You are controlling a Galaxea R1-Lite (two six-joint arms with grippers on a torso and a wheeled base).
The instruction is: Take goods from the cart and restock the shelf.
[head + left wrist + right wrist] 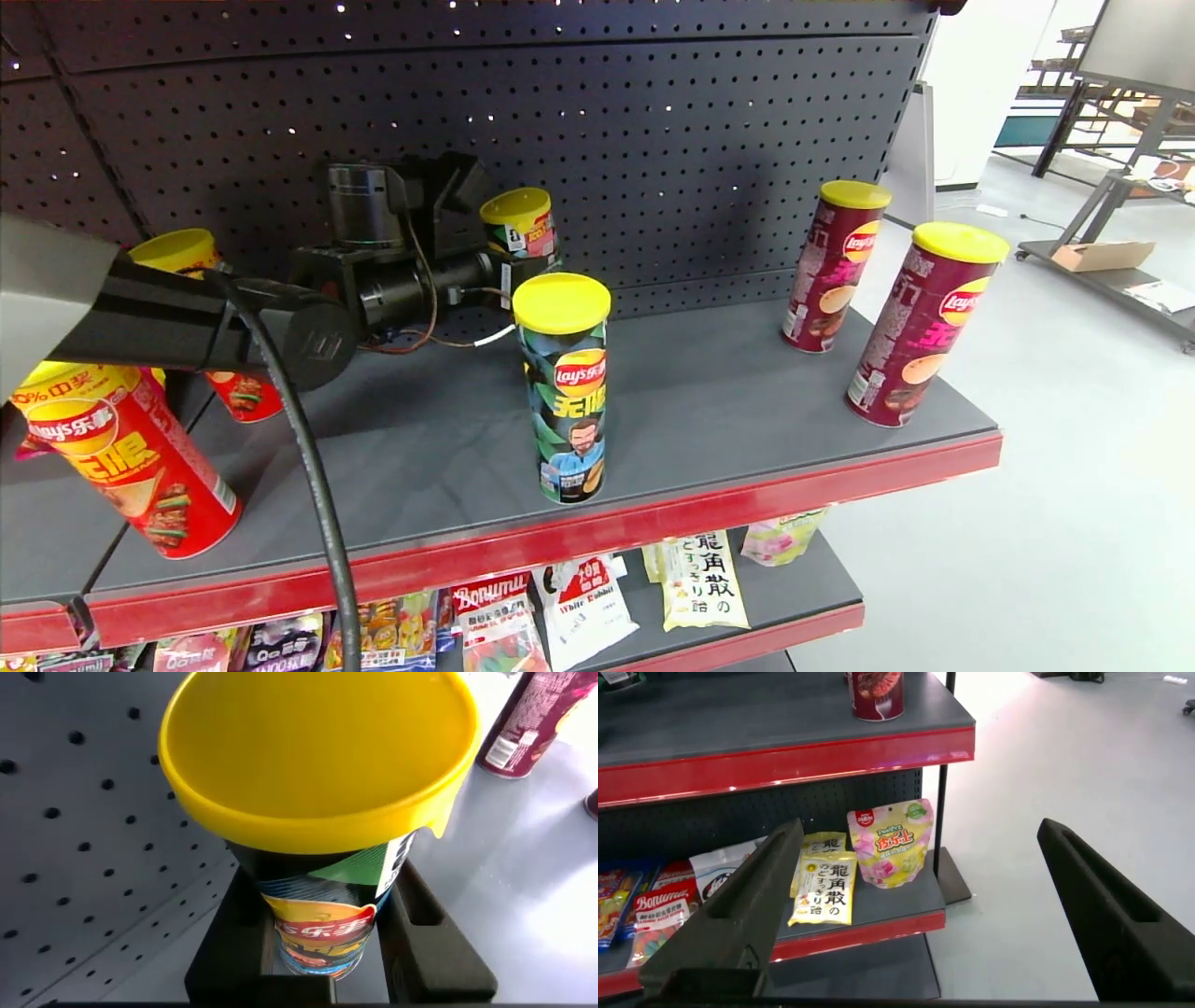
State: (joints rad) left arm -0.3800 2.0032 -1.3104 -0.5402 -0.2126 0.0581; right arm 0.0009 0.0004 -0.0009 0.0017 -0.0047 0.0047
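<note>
left gripper (322, 952): jaws clamped on a yellow-lidded chip can (520, 224), at the back of the top shelf (709, 401), near the pegboard (653, 140). right gripper (920, 859): jaws wide apart, holding nothing, facing snack bags (887, 845) on the lower shelf (859, 938).

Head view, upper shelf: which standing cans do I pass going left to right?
Red can → dark can with the yellow lid → maroon can by the back panel → maroon can farthest right. I skipped the half-hidden can at the back left; it overlaps the red one.
</note>
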